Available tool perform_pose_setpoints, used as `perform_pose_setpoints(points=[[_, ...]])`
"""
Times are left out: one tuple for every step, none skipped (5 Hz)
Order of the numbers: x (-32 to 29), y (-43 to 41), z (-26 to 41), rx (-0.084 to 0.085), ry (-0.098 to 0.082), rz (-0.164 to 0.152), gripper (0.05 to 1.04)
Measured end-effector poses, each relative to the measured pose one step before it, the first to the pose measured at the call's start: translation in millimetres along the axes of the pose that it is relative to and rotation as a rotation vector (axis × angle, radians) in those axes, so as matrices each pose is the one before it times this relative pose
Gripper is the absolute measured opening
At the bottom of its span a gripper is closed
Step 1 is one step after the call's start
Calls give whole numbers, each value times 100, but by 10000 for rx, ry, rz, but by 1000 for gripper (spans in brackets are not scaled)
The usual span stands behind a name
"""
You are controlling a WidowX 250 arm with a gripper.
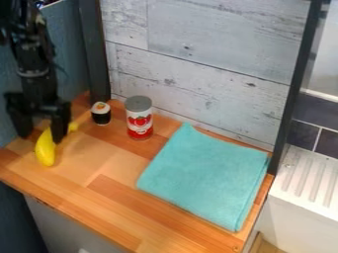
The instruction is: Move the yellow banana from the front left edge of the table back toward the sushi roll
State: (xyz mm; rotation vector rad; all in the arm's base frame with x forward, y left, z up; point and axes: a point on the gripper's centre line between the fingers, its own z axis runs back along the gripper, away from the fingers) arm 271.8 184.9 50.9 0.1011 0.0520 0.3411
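Banana: one, yellow [45, 148], lying at the tabletop's [158, 222] left end, partly behind one of my fingers [60, 126].
Can: one, red and white with a grey end [139, 118], upright.
Sushi piece: one, toy-like [101, 113], just beside the can (the smaller of that pair).
Cloth: one, turquoise, folded [204, 173], flat to the can's right.
My arm: came in at the upper left, hanging nearly upright.
My gripper [41, 139]: pointed down at the banana, fingers spread apart; whether they touched it, I couldn't tell.
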Motion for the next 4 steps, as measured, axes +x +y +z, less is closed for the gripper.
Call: perform_pose_setpoints(points=[[-870, -1264, 2771, 456, -208, -1054, 1001], [-1044, -2877, 3754, 687, -334, -1423, 1001], [-191, -4401, 2505, -184, -364, -1342, 1001], [-549, -3128, 1448, -501, -141, -716, 1001]])
